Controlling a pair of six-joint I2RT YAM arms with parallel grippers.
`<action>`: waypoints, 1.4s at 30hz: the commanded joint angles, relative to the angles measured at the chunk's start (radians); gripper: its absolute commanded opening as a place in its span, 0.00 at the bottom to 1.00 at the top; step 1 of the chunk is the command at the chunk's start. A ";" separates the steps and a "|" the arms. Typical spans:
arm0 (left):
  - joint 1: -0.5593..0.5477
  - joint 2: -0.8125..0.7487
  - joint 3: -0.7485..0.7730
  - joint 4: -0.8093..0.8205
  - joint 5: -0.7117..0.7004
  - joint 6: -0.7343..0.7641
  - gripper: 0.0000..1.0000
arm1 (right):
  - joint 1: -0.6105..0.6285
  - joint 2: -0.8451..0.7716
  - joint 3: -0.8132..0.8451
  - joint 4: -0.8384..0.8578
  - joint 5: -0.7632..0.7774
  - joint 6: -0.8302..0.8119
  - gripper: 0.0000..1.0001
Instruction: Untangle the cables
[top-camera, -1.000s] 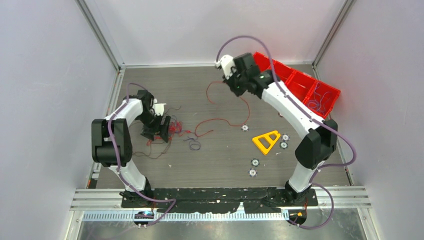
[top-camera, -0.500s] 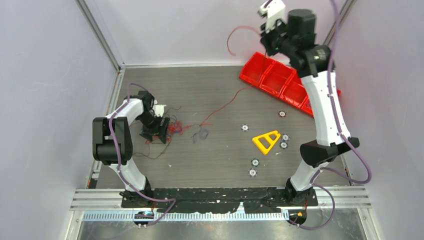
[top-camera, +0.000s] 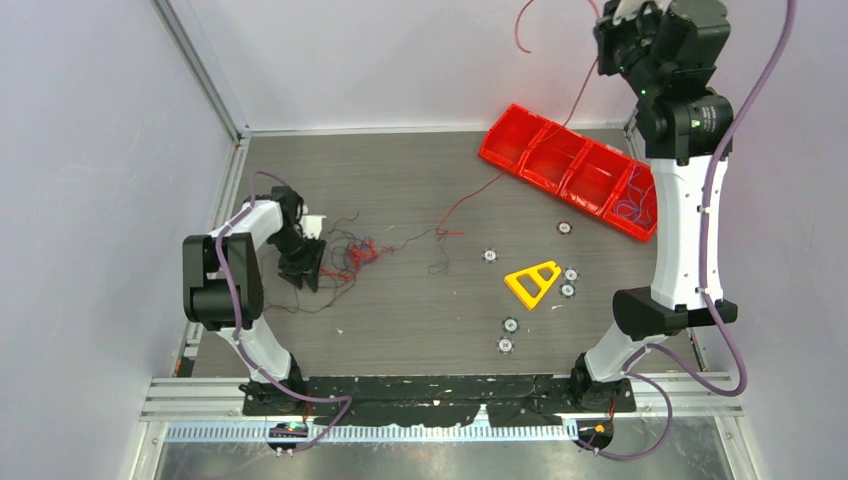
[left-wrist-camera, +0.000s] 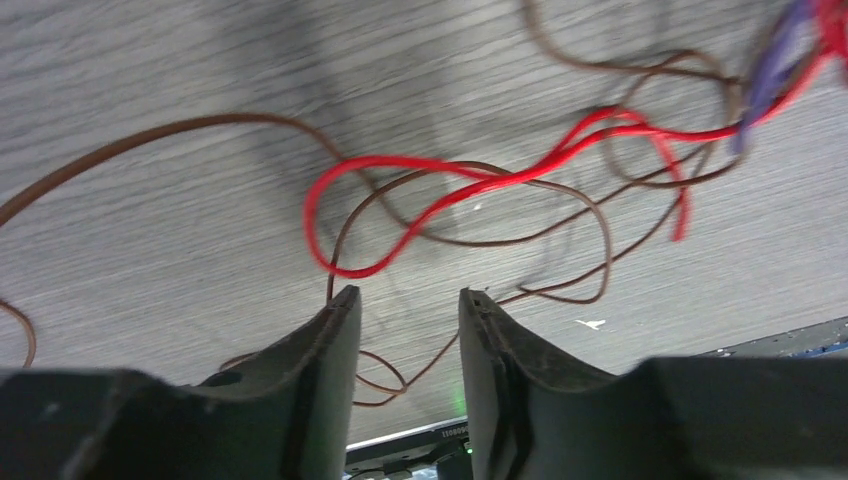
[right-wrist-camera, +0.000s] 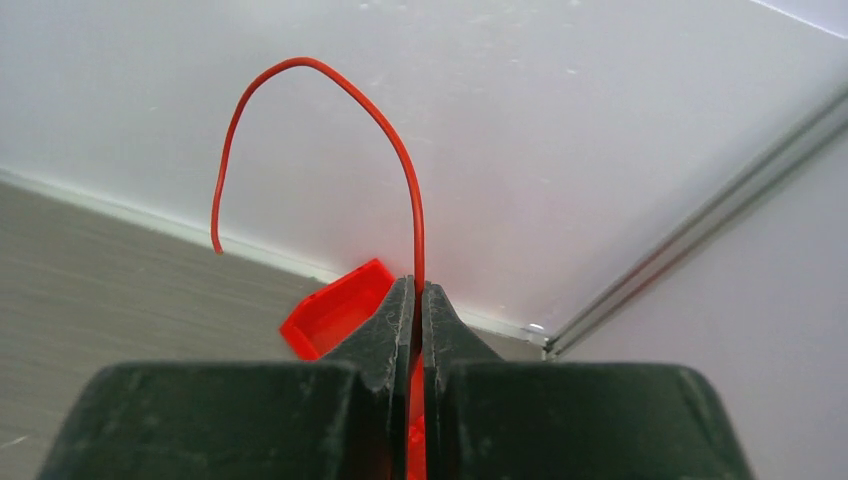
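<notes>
Right gripper, raised at one o'clock, is clamped on a thin red wire. Left gripper, jaws apart and gripping nothing, hovers over the knotted clump of red, brown and purple cables at nine o'clock. A red plastic divided bin lies at two o'clock.

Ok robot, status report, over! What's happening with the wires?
Right gripper shut on red cable, raised high. Left gripper open beside clump. Red cable passes over red bin; still snagged on a purple cable.
</notes>
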 joint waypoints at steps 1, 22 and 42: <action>0.045 -0.006 -0.017 0.019 -0.034 0.029 0.40 | -0.078 -0.020 0.058 0.128 0.031 0.040 0.05; 0.061 -0.345 -0.001 0.121 0.418 0.149 0.87 | -0.189 -0.166 -0.179 0.155 -0.328 0.280 0.05; -0.756 0.143 0.419 0.531 0.236 0.469 0.89 | -0.104 -0.322 -0.411 0.130 -0.372 0.395 0.05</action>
